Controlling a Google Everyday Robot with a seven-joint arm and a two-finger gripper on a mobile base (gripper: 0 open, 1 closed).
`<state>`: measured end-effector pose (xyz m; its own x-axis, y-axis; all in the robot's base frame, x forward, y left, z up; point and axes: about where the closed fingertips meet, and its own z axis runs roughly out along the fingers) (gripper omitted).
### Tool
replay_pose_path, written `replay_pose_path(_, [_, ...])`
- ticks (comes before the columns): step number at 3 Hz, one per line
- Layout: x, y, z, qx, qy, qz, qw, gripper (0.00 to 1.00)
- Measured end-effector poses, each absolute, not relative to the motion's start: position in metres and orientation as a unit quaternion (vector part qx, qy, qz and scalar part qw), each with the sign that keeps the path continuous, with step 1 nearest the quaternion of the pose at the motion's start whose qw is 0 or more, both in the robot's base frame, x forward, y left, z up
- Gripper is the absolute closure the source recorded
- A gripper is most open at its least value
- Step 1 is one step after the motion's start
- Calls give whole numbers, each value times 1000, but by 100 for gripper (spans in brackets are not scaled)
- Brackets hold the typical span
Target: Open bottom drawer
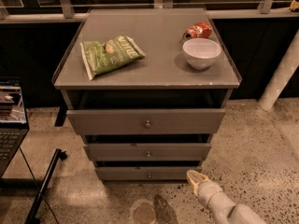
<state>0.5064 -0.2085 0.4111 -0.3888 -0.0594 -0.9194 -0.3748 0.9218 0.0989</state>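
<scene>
the claw [196, 177], shut, hovers low below the table's [159, 66] front-right corner, beside the bottom drawer [121, 173], lowest under the front edge, apparently lining up on its knob [148, 175].

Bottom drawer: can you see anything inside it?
No contents show. Above the bottom drawer front there is only a dark slit; the middle drawer overhangs and covers the inside. The gripper hangs low by the bottom front's right end.
</scene>
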Motion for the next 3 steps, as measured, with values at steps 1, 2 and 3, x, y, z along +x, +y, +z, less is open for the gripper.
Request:
replay_pose_path(1, [512,-200,356,-115,840,159,505,100])
replay_pose_path(2, [523,-190,309,-109,858,163,474,100])
replay_pose_path(3, [522,-189,308,-109,859,159,474,100])
